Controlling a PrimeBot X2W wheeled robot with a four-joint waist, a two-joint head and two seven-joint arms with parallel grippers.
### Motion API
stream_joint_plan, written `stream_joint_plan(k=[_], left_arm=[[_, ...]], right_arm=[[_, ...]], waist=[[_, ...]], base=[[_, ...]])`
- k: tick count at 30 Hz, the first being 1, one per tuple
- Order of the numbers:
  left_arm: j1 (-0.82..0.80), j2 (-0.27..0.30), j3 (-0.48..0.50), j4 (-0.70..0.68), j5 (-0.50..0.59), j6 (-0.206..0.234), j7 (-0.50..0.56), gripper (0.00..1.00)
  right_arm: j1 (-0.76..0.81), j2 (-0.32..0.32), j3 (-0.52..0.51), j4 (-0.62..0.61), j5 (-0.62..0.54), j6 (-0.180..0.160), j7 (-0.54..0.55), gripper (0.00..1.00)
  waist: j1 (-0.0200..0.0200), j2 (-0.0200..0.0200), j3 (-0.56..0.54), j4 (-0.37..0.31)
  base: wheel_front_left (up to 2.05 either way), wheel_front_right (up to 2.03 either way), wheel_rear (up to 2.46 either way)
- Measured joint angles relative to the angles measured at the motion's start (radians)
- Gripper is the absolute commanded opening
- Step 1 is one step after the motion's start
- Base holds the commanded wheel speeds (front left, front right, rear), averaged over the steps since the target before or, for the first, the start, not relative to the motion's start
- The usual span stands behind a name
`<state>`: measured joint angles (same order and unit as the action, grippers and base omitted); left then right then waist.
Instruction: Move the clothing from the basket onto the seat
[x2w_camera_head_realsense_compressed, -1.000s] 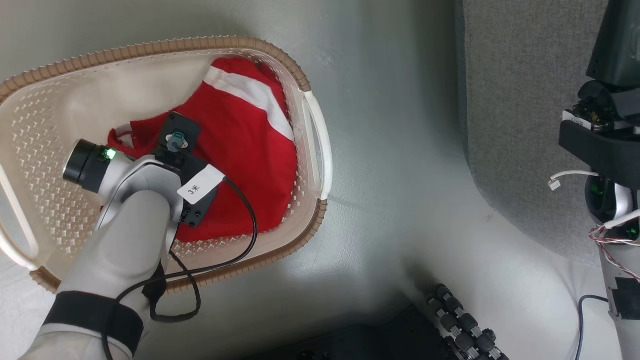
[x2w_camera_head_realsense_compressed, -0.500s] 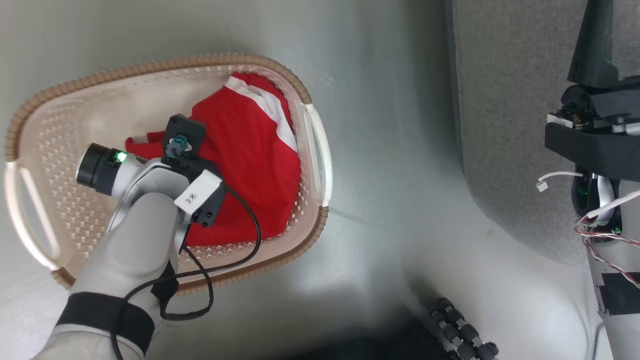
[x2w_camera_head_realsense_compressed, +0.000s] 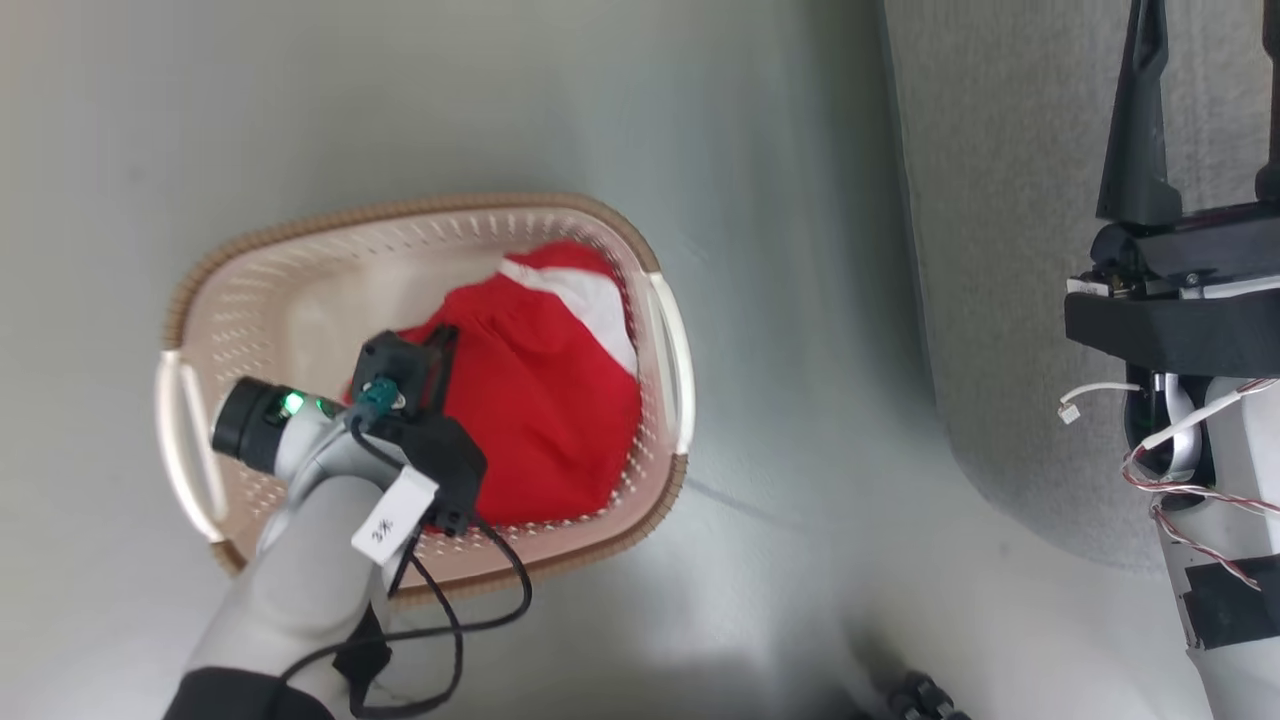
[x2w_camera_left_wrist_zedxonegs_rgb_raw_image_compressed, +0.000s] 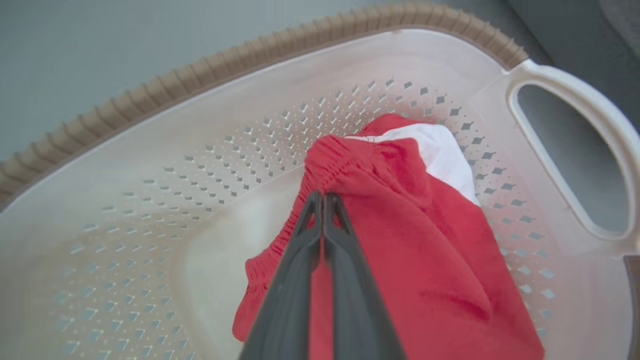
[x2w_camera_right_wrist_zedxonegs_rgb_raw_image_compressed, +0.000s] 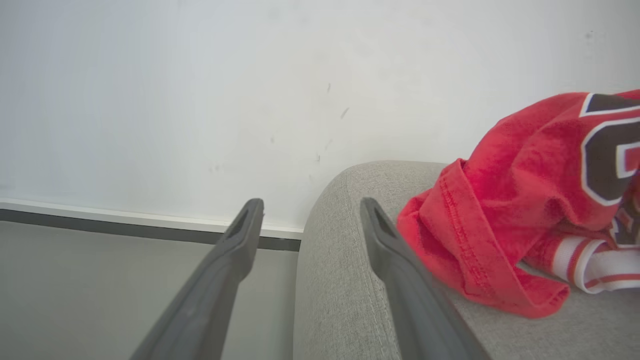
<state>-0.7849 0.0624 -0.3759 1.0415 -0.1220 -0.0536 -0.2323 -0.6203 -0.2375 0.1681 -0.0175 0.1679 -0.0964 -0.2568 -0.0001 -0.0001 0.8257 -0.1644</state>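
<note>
The cream basket (x2w_camera_head_realsense_compressed: 300, 260) stands on the floor with a red garment (x2w_camera_head_realsense_compressed: 545, 420) with a white stripe inside it. My left arm (x2w_camera_head_realsense_compressed: 320, 560) reaches down into it. In the left wrist view my left gripper (x2w_camera_left_wrist_zedxonegs_rgb_raw_image_compressed: 322, 197) is shut above the gathered elastic edge of that garment (x2w_camera_left_wrist_zedxonegs_rgb_raw_image_compressed: 425, 260), which lies in the basket (x2w_camera_left_wrist_zedxonegs_rgb_raw_image_compressed: 200, 125). A red jersey (x2w_camera_right_wrist_zedxonegs_rgb_raw_image_compressed: 525, 200) with black white-edged lettering lies on the grey seat (x2w_camera_right_wrist_zedxonegs_rgb_raw_image_compressed: 340, 260). My right gripper (x2w_camera_right_wrist_zedxonegs_rgb_raw_image_compressed: 310, 204) is open beside the jersey, holding nothing. It hangs over the seat (x2w_camera_head_realsense_compressed: 1000, 200).
Grey floor (x2w_camera_head_realsense_compressed: 780, 560) lies between basket and seat. A black cable (x2w_camera_head_realsense_compressed: 480, 610) loops from my left wrist over the basket rim. A white wall (x2w_camera_right_wrist_zedxonegs_rgb_raw_image_compressed: 200, 75) with a dark baseboard stands behind the seat. A roller of my base (x2w_camera_head_realsense_compressed: 920, 695) shows at the bottom edge.
My left gripper has shut and risen above the red garment's elastic edge and the cloth still lies in the basket. The head camera has moved, so the basket looks smaller and farther right. The right gripper stays open.
</note>
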Motion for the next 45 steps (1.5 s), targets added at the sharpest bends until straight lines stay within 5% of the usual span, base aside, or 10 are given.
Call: stream_joint_plan(k=[22, 26, 31, 32, 33, 45], left_arm=[[0.246, -0.016, 0.021, -0.257, -0.088, -0.027, -0.017, 0.0], [0.307, -0.016, 0.023, -0.298, -0.107, -0.035, -0.017, 0.09], [0.376, -0.016, 0.033, -0.349, -0.122, -0.035, -0.017, 0.49], [0.387, -0.016, 0.035, -0.359, -0.123, -0.035, -0.017, 0.91], [0.397, -0.016, 0.036, -0.367, -0.124, -0.035, -0.017, 1.0], [0.569, -0.016, 0.081, -0.475, -0.172, 0.003, -0.017, 1.0]], right_arm=[[0.176, 0.016, -0.033, 0.106, 0.008, 0.008, 0.0, 1.0], [0.213, 0.021, -0.035, 0.124, 0.009, 0.008, 0.0, 1.0], [0.237, 0.027, -0.037, 0.138, 0.01, 0.01, 0.0, 1.0], [0.244, 0.028, -0.037, 0.142, 0.01, 0.013, 0.0, 1.0], [0.251, 0.029, -0.036, 0.147, 0.01, 0.015, 0.0, 1.0], [0.391, 0.043, -0.033, 0.182, 0.014, 0.023, 0.0, 1.0]], waist=[[-0.0001, 0.0, -0.336, 0.116], [-0.0001, 0.0, -0.397, 0.125], [-0.0002, -0.0001, -0.474, 0.132], [-0.0002, -0.0001, -0.489, 0.132], [-0.0002, -0.0001, -0.504, 0.133], [-0.0001, 0.0, -0.7, 0.135]], base=[[0.0, 0.0, 0.0], [0.0, 0.0, 0.0], [0.0, 0.0, 0.0], [0.0, 0.0, 0.0], [0.0, 0.0, 0.0], [0.0, 0.0, 0.0]])
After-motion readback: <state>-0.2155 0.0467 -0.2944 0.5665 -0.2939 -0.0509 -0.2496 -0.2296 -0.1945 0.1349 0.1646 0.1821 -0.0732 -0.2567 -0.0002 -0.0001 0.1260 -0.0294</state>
